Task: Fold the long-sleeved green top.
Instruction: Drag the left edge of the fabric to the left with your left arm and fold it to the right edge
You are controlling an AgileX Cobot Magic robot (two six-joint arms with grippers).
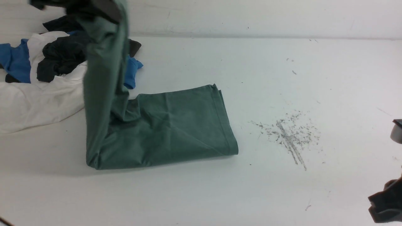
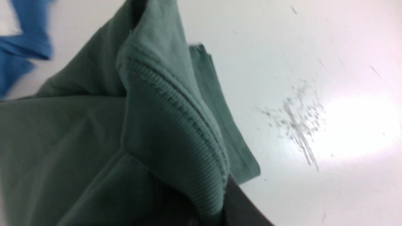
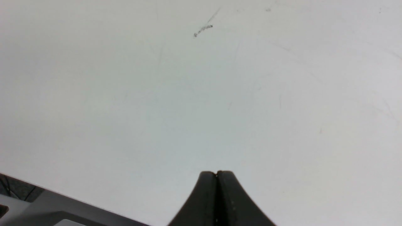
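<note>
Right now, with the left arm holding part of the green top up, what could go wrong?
The left fingers seem to pinch only the ribbed edge of the green top, so it may slip free. The lifted part hangs beside the pile of other clothes and could snag one. The right fingers are shut over bare table, so nothing pins the flat part; it might slide.

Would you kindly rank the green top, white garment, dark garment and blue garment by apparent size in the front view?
1. green top
2. white garment
3. dark garment and blue garment: both partly buried, too close to rank.
</note>
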